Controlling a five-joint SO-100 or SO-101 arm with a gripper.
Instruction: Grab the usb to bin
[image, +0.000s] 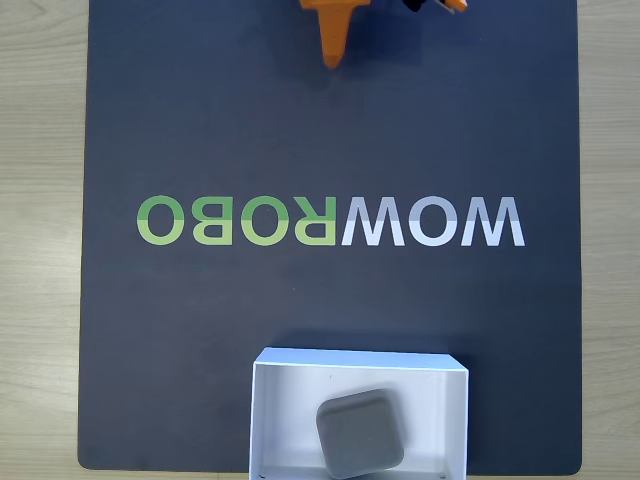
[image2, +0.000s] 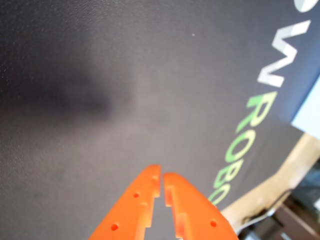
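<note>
Fixed view: a dark matte mat (image: 330, 150) printed with a green and white logo (image: 330, 221) covers a pale wooden table (image: 40, 200). At the mat's bottom edge sits the white, shallow, thin-walled rectangular bin (image: 262, 410). The small matte grey usb, a rounded-square block with soft corners (image: 361, 432), lies inside it on the floor of the box, turned slightly askew, nearer the bottom of the picture. The orange plastic two-finger gripper (image: 333, 62) pokes in at the top edge, well apart from the bin. In the wrist view the gripper (image2: 161, 171) is clenched with nothing between its fingers (image2: 135, 210), only a thin slit between the tips, over bare mat.
</note>
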